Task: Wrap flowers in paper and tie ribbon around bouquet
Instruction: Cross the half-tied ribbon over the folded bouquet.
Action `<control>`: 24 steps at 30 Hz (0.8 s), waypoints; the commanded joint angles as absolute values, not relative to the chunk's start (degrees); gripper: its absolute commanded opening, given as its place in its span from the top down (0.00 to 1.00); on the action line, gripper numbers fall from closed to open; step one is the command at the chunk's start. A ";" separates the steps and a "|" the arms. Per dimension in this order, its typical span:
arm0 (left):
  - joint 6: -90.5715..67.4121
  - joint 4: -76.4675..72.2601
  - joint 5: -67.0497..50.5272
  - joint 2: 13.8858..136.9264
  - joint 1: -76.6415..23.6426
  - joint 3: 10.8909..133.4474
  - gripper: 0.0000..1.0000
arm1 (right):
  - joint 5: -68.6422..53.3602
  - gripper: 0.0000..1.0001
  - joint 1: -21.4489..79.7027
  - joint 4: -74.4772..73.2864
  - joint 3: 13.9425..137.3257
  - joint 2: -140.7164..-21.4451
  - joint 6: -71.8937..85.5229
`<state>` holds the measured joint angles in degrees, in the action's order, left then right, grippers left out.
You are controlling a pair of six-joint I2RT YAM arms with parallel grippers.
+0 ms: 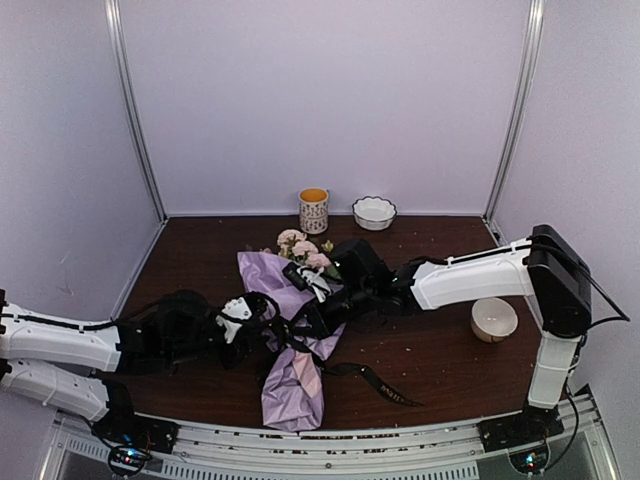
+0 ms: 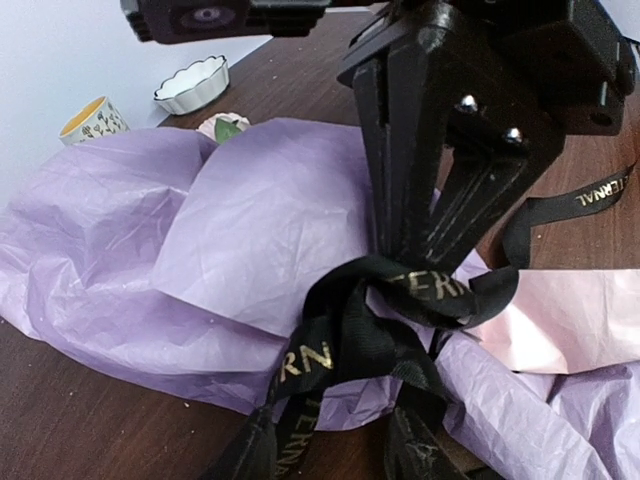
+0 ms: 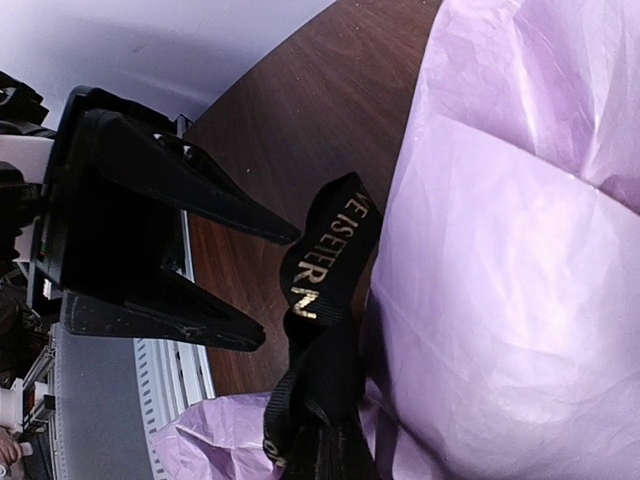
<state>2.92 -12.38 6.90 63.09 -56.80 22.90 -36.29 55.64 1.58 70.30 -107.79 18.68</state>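
Note:
The bouquet lies on the dark table, its flowers (image 1: 302, 247) pointing to the back out of the lilac paper (image 1: 292, 385). The black ribbon (image 1: 385, 385) crosses the wrap's middle, and one tail trails to the right. My right gripper (image 2: 400, 262) is shut on the ribbon (image 2: 415, 285) where it bunches over the paper (image 2: 260, 220). My left gripper (image 2: 330, 440) is close beside it, fingers apart, with a ribbon strand just beyond their tips. In the right wrist view the left gripper (image 3: 265, 285) stands open beside the ribbon loop (image 3: 325, 260).
A patterned mug (image 1: 313, 210) and a white scalloped bowl (image 1: 374, 212) stand at the back wall. Another pale bowl (image 1: 494, 319) sits near the right arm's base. Booth walls close in the left, right and back.

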 commanded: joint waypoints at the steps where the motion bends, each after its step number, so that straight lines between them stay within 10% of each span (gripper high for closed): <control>1: 6.21 -12.68 7.89 61.09 -56.87 24.25 0.58 | -32.82 1.00 56.43 -3.44 73.81 -105.84 15.45; 24: 9.77 -15.19 6.18 70.21 -56.87 29.95 0.58 | -33.53 0.99 56.90 -1.16 73.90 -104.30 17.05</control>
